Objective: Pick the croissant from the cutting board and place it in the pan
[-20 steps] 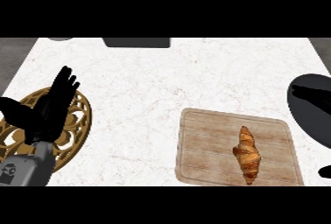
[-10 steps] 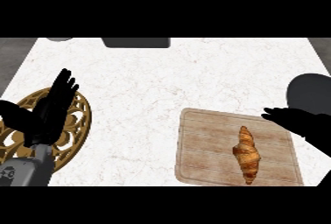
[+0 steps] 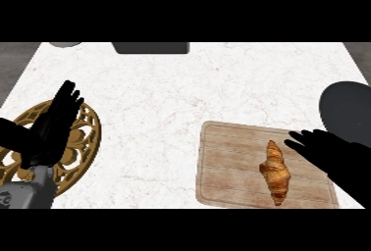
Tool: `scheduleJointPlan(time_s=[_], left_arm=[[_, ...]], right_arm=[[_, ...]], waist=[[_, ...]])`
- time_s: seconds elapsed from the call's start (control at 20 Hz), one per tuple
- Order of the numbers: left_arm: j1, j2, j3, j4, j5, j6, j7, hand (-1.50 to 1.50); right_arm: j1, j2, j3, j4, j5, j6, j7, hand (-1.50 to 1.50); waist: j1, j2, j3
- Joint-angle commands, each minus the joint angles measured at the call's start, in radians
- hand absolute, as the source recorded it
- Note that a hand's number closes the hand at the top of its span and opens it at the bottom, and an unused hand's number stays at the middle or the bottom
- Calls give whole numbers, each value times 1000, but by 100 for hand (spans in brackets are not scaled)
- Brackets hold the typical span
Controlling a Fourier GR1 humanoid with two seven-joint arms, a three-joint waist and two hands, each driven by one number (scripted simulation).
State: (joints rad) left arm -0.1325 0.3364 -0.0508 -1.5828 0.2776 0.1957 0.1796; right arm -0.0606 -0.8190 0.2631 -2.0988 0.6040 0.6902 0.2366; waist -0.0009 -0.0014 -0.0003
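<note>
Moved: our right hand (image 3: 334, 152) has slid left over the board (image 3: 232, 171), nearing the croissant (image 3: 275, 171).
Right fingers: spread, holding nothing.
Left hand (image 3: 51, 127): open, resting.

Croissant (image 3: 276, 171): golden-brown, lengthwise on cutting board (image 3: 230, 166), right of board centre, tip near front edge. Cutting board: pale wood, rounded corners, flat at table front-right. Pan (image 3: 348, 112): dark, round, at table right edge, behind board
</note>
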Motion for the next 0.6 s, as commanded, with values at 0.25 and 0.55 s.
scheduleJointPlan(time_s=[0.25,0.55], left_arm=[[-15,-27,32,-53,-33,-17,72,0],[-36,-60,57,50,-51,-62,-7,0]], right_arm=[[-66,220,91,-1,128,71,101,-150],[-79,248,111,138,259,27,37,-150]], waist=[[5,1,0],[3,2,0]])
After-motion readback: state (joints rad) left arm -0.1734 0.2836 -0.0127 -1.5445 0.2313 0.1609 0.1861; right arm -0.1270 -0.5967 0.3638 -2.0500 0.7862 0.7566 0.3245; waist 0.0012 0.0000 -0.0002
